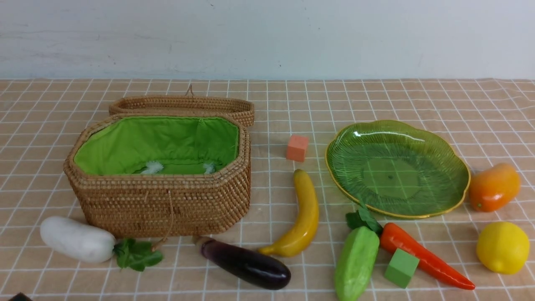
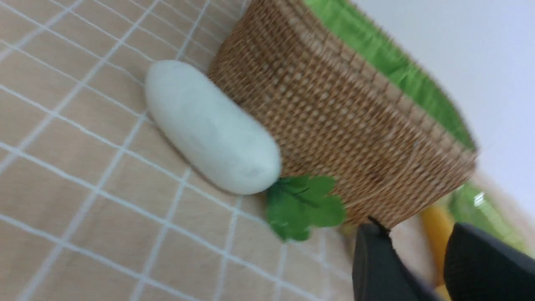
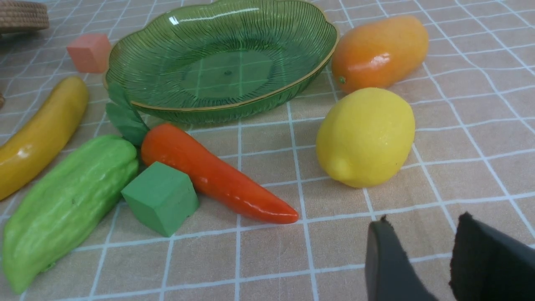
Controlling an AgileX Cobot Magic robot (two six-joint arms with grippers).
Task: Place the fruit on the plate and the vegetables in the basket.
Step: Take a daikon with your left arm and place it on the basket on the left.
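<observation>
Currently nothing is sorted: basket (image 1: 159, 200) sits left on the checked cloth (image 1: 418, 104), lid (image 1: 184, 104) flipped back behind it, green lining bare; plate (image 1: 397, 167) sits right, nothing on it. All 3 fruits are on the cloth: banana (image 1: 303, 217) between basket and plate, mango (image 1: 494, 187) just beside the plate's right rim, lemon (image 1: 503, 247) nearer the robot than the mango. All 4 vegetables are out too: radish (image 1: 77, 239) by the basket's front-left corner, eggplant (image 1: 246, 263) in front of its right corner, gourd (image 1: 356, 263) and carrot (image 1: 422, 257) in front of the plate. Green cube (image 1: 401, 267) sits between those 2; orange cube (image 1: 297, 148) lies beyond the banana. Left gripper (image 2: 418, 251) and right gripper (image 3: 422, 238) are both partly open, holding nothing.
</observation>
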